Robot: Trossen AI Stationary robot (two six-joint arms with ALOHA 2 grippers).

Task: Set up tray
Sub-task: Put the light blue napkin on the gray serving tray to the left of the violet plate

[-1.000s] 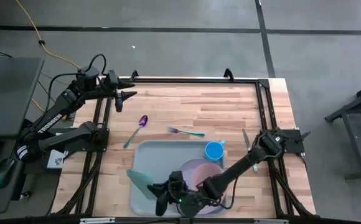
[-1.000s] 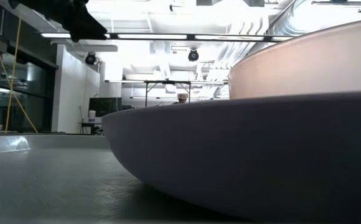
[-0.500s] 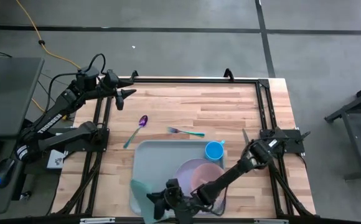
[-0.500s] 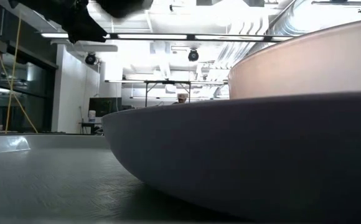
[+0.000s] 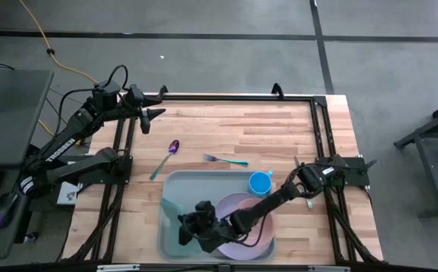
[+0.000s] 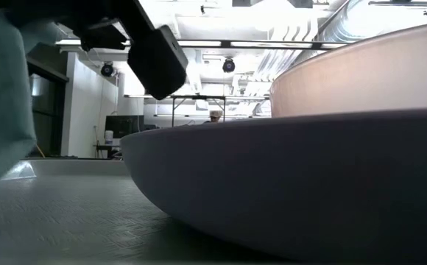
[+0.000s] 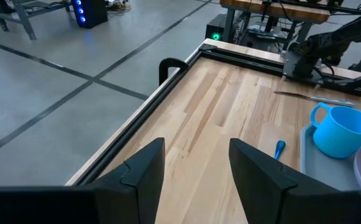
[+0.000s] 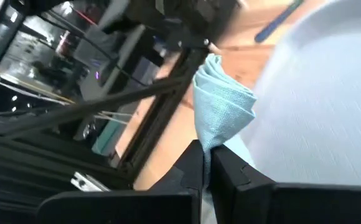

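The grey-blue tray (image 5: 204, 189) lies on the near half of the table, with a lilac plate (image 5: 245, 219) and a blue cup (image 5: 260, 182) on it. My right gripper (image 5: 186, 229) is over the tray's left part, shut on a small teal folded cloth (image 5: 171, 215). In the low view the cloth (image 6: 0, 110) hangs at the left, beside the plate (image 6: 309, 169), with the dark gripper (image 6: 154, 59) above. My left gripper (image 5: 157, 113) waits open at the table's far left corner. My right gripper pinches the teal cloth between its two fingers (image 8: 190, 165) at a bunched, folded part (image 8: 213, 134). The cloth's free end stands out beyond the fingertips. It hangs over the tray's left part; whether its lower end touches the tray floor cannot be told.
A purple spoon with a teal handle (image 5: 166, 155) and a teal-handled fork (image 5: 225, 159) lie on the wood beyond the tray. A knife (image 5: 298, 168) lies to the right of the cup. A black frame rail (image 7: 168, 65) runs along the table edges. Bare wood stretches across the far half.
My right gripper, shut on the cloth, has moved from the table's near edge toward the far edge, over the tray. The cloth has come with it from the tray's near left rim onto the tray's left part and now shows in the low view.
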